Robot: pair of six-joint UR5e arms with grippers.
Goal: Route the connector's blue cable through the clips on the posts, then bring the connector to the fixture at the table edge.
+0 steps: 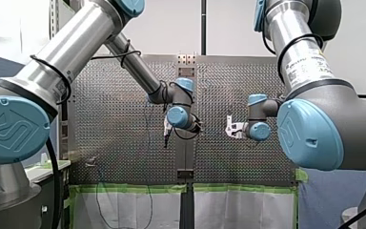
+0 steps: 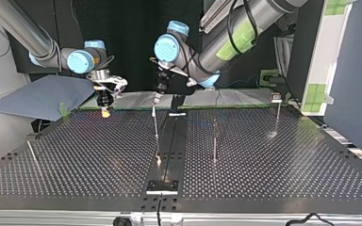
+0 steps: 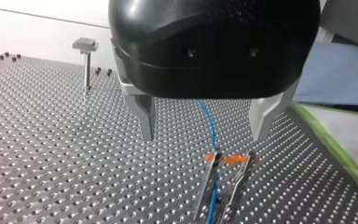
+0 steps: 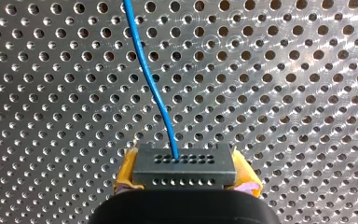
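Note:
A grey connector [image 4: 184, 160] sits between the yellow pads [image 4: 125, 176] of my right gripper [image 4: 185, 173], which is shut on it. The blue cable [image 4: 150, 79] leaves the connector's face and runs over the perforated table. In the top view my right gripper [image 2: 105, 111] hangs above the far left of the table. My left gripper [image 3: 205, 134] stands open, its metal fingers [image 3: 145, 119] either side of the blue cable [image 3: 209, 122] without touching it. Just below, the cable drops into a clip [image 3: 228, 161] with orange marks. That clip tops a thin post [image 2: 155, 125] under my left gripper [image 2: 156, 100].
More thin posts stand on the table [image 2: 273, 179]: one right of the middle [image 2: 214, 141], one at the far right [image 2: 277, 113], one leaning at the left [image 2: 31, 151]. A black bracket [image 2: 162, 187] sits at the near edge. A blue-grey sheet [image 2: 37, 96] lies beyond the far left corner.

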